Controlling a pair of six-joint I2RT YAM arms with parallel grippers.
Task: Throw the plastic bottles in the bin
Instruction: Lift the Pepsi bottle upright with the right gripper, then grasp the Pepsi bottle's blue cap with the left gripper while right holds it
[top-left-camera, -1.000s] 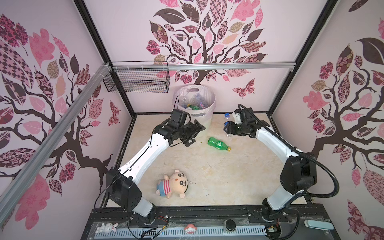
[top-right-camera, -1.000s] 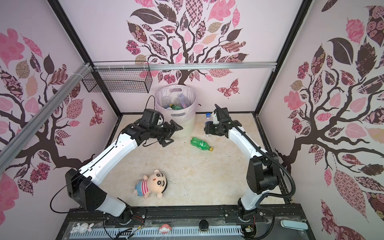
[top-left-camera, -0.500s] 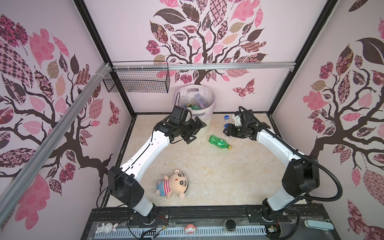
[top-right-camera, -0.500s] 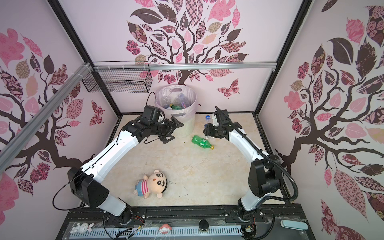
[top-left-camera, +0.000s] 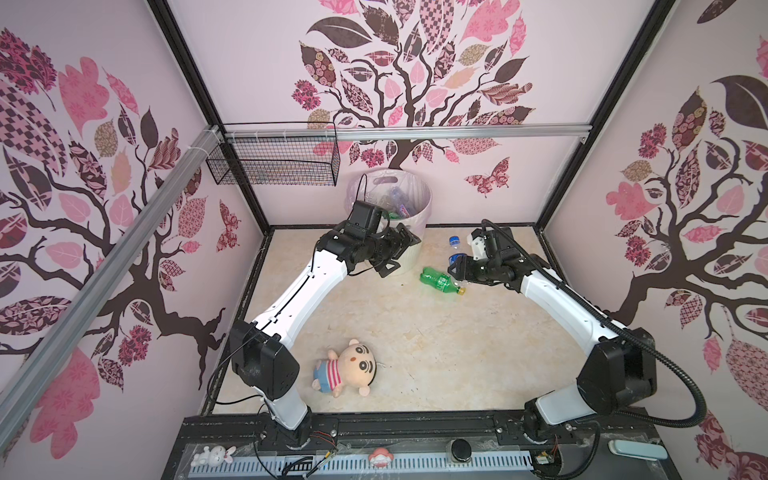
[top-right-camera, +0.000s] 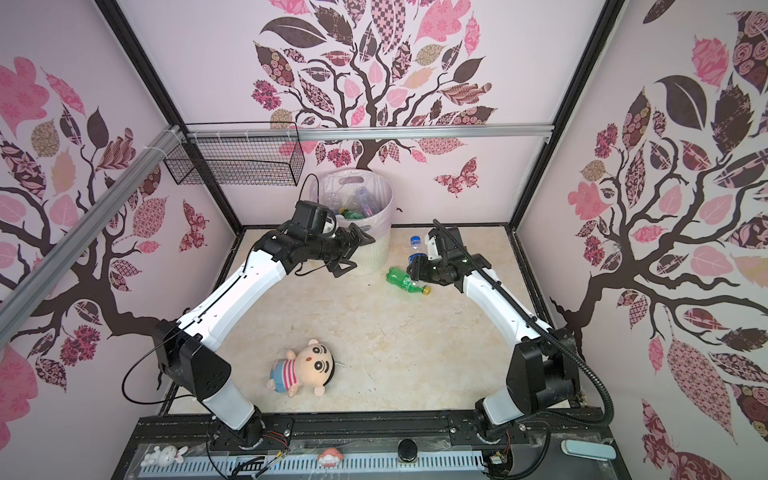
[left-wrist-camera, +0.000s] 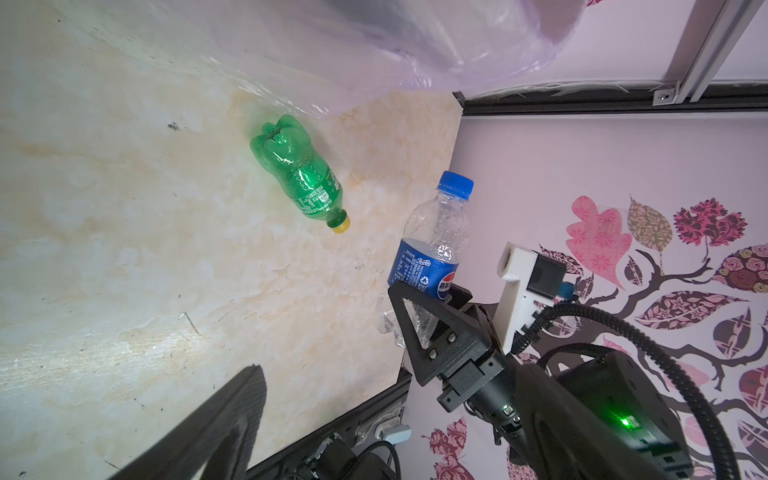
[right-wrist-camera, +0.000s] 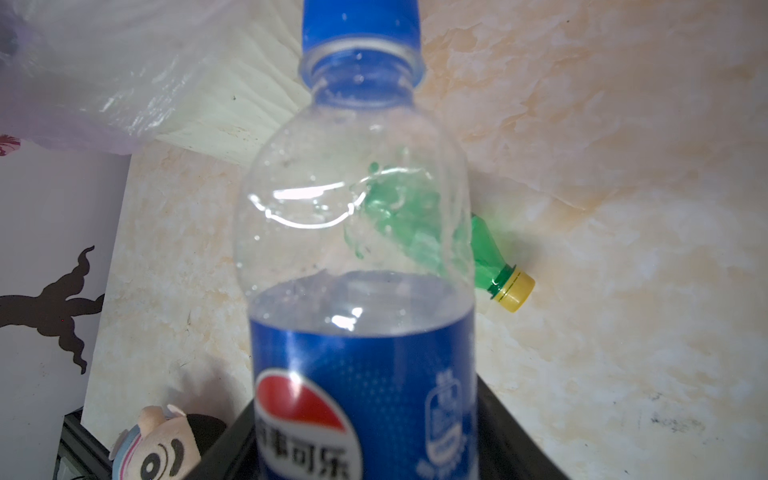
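The cream ribbed bin (top-left-camera: 424, 198) (top-right-camera: 387, 189) stands at the back wall, lined with a pale bag, several bottles lying inside. My right gripper (top-left-camera: 456, 268) (top-right-camera: 417, 268) (right-wrist-camera: 365, 449) is shut on the lower body of a clear plastic bottle with a blue label and cap (top-left-camera: 454, 249) (left-wrist-camera: 434, 232) (right-wrist-camera: 357, 208), held off the floor to the right of the bin. A green bottle with a yellow cap (top-left-camera: 438, 281) (top-right-camera: 401, 279) (left-wrist-camera: 297, 174) lies on the floor just below it. My left gripper (top-left-camera: 399, 254) (top-right-camera: 353, 254) hangs open and empty before the bin's front wall.
A plush doll in a striped shirt (top-left-camera: 349, 370) (top-right-camera: 303, 370) lies on the floor near the front. A black wire basket (top-left-camera: 274, 166) hangs on the back left rail. Walls close in the floor on three sides.
My left gripper has swung back and right, closer to the bin's front, still open. The right gripper with the blue-label bottle has shifted slightly forward, over the green bottle.
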